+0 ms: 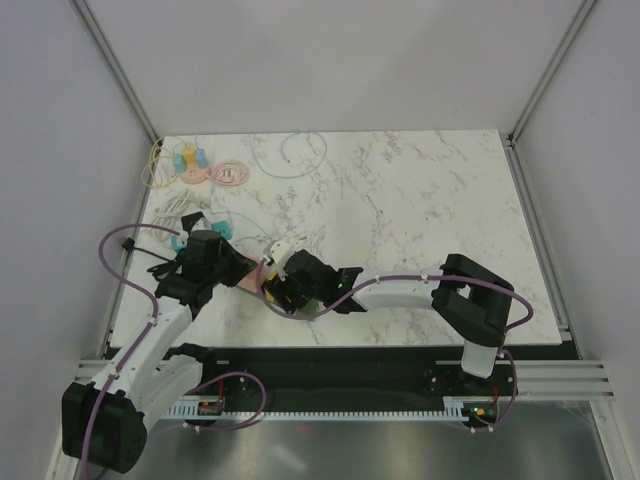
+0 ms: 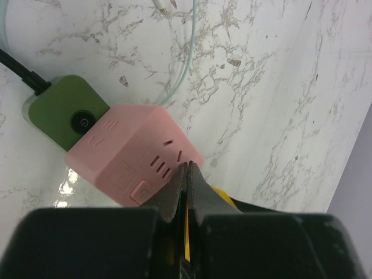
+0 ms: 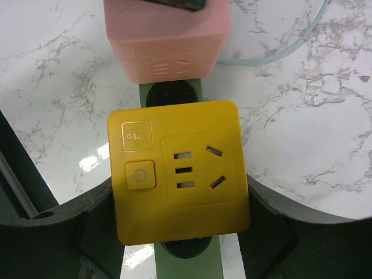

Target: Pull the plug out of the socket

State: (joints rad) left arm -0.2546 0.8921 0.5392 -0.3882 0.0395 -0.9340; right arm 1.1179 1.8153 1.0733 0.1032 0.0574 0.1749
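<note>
Green power strip [image 2: 58, 107]: flat on the marble table [image 2: 261, 87], between the two arms; round button on the exposed end.
Black cable [image 2: 17, 67]: leaves the strip's button end and runs off across the marble.
Pink cube adapter [image 2: 133, 157]: seated on the strip just beside the button end; socket slots on its top and side faces.
Yellow cube adapter [image 3: 180, 174]: seated on the strip, next along from the pink cube on the side away from the button; green strip showing past it at both ends; slots and a small square button on its top face.
Left gripper [image 2: 187, 171]: jaws together, tips at the pink cube's top edge on the side far from the strip's button; thin sliver of yellow in the slit between the fingers; cannot tell whether pressing down.
Right gripper [image 3: 180, 195]: over the strip, one finger on each of two opposite sides of the yellow cube, closed against it.
Pale blue cable [image 2: 193, 52]: on the marble beyond the strip, curving in towards the pink cube.
Coiled cables [image 1: 195, 165]: far left corner of the table, well apart from the strip.
</note>
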